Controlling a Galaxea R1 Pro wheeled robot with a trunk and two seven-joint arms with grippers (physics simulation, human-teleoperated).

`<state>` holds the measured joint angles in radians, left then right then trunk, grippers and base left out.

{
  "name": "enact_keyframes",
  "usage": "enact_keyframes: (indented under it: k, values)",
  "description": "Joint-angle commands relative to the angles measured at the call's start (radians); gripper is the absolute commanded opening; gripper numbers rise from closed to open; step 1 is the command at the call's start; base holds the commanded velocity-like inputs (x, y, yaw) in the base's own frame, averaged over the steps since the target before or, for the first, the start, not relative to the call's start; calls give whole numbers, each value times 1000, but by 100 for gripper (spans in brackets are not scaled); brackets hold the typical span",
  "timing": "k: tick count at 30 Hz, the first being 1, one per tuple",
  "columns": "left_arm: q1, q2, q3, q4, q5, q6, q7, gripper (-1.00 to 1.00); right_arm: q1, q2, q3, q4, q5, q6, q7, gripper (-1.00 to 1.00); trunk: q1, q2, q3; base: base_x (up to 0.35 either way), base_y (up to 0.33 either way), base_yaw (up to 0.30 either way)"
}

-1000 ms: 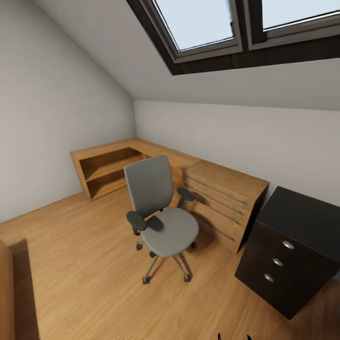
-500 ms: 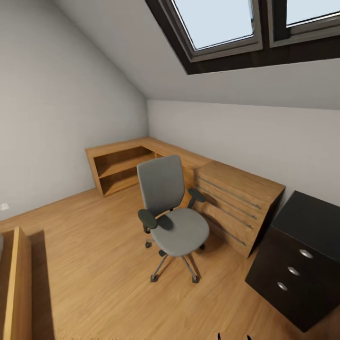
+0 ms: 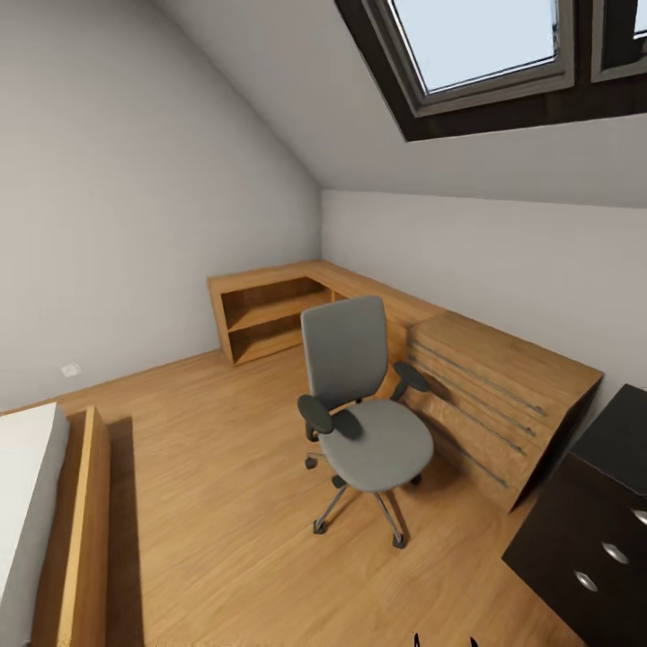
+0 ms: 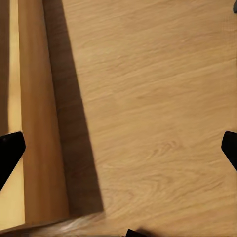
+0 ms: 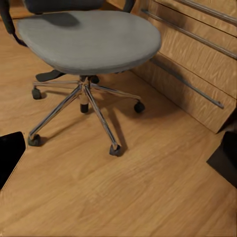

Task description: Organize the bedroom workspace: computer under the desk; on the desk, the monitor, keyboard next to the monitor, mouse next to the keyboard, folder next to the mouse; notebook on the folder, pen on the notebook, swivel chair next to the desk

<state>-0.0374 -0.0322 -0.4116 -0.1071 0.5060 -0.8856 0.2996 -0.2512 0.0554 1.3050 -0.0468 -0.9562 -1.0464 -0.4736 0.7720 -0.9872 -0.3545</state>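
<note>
The swivel chair (image 3: 359, 413) is standing on the wood plank floor (image 3: 216, 467) of the bedroom, its grey seat bare and its back turned toward the corner, with its chrome five-star base (image 5: 84, 106) and black casters resting flat on the planks. Just behind and beside it, a low light-wood shelving unit (image 3: 270, 314) is running along the far wall under the sloped ceiling and meeting a light-wood dresser (image 3: 503, 404) with long metal handles; the chair's casters are sitting near the dresser's front but apart from it, leaving a narrow strip of floor between them. A black drawer unit (image 3: 593, 512) is standing at the dresser's outer end, its corner closing off that side. A dark-framed skylight (image 3: 485, 54) is sitting in the slope above. Across the room, a low wooden bed frame (image 3: 81, 530) with a white mattress (image 3: 22, 503) is bordering the floor, its long edge casting a shadow onto the planks, and a wide stretch of bare floor is lying open between that edge and the chair. In the left wrist view the left gripper (image 4: 118, 150) is hanging over the floor beside the bed frame's side rail (image 4: 42, 113), its dark fingertips (image 4: 10, 150) spread wide at the picture's margins and holding nothing. In the right wrist view the right gripper's two dark fingertips are showing near the chair's base, spread wide apart at the picture's margins.
</note>
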Motion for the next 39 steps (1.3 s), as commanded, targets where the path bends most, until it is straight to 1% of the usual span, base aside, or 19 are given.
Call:
enact_keyframes:
  k: [1,10,13,33,39]
  values:
    - [-1,0,-9,1,5,-2,6,100,0,0,8,-1,-1,-1,-10,100,0,-1,-1,0,0,281]
    - [-1,0,-9,0,6,-2,9,100,0,0,8,-1,0,-1,-10,100,0,-1,-1,3,0,281]
    - [-1,0,-8,0,6,-2,10,100,0,0,8,-1,1,-1,-10,100,0,-1,-1,124,0,281]
    - [-1,0,-8,0,6,-2,9,100,0,0,8,-1,1,-1,-10,100,0,-1,-1,292,0,281]
    - [-1,0,-7,0,6,-2,9,100,0,0,8,0,1,-1,-10,100,0,-1,-1,137,0,281]
